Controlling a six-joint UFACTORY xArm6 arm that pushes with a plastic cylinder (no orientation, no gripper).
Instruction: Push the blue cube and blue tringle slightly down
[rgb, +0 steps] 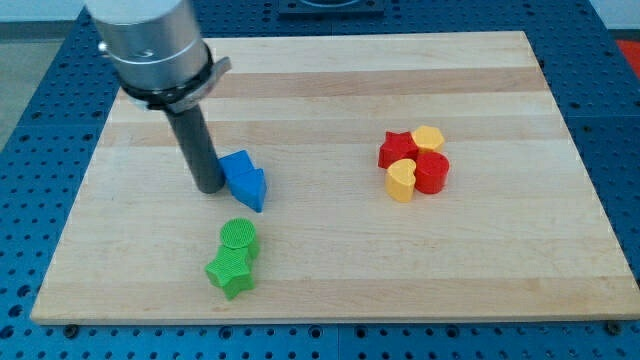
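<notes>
A blue cube (236, 164) and a blue triangle (250, 187) sit touching each other left of the board's middle, the triangle just below and right of the cube. My tip (211, 188) rests on the board right at the left side of the blue pair, touching or nearly touching the cube. The rod rises up and left to the grey arm housing (152, 45) at the view's top left.
A green cylinder (239, 236) and a green star (231, 271) sit together below the blue blocks. At the right of middle is a cluster: red star (396, 149), yellow block (428, 137), red cylinder (432, 172), yellow heart (401, 181). The wooden board (500, 260) lies on a blue perforated table.
</notes>
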